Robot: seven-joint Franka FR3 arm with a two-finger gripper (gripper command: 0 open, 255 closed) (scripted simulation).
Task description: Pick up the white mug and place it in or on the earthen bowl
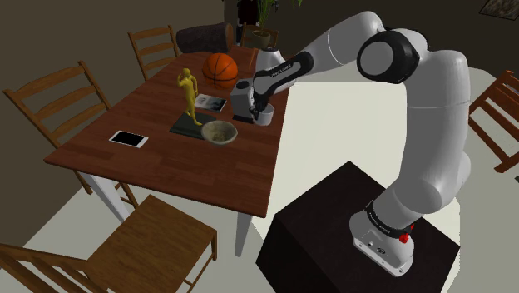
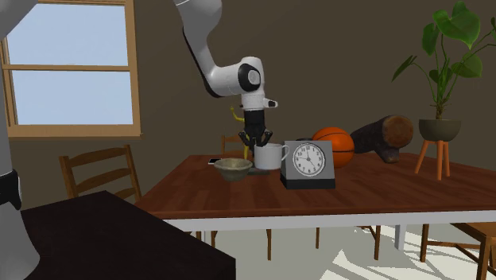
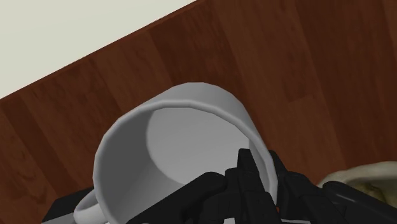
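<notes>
The dark wood tabletop (image 1: pixel 166 162) carries a flat white phone (image 1: pixel 129 138) at the shoulder view's left. A yellow figurine (image 1: pixel 190 93) on a dark slab (image 1: pixel 186 126) stands at centre, with a pale bowl (image 1: pixel 219 132) just to its right and a basketball (image 1: pixel 220 67) above. A grey clock (image 2: pixel 308 163) stands beside the white mug (image 2: pixel 270 157).

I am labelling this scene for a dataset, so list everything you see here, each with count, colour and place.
table: one, dark brown, mid-room
white mug: one, white, near table edge
bowl: one, beige-grey, beside mug
basketball: one, orange, table's far end
figurine: one, gold, beside bowl
clock: one, grey, beside mug
phone: one, white, flat on table
chairs: at least five, brown, around table
log: one, dark, by basketball
potted plant: one, green, beyond table
arm: one, white, on black stand
gripper: one, black, at mug
</notes>
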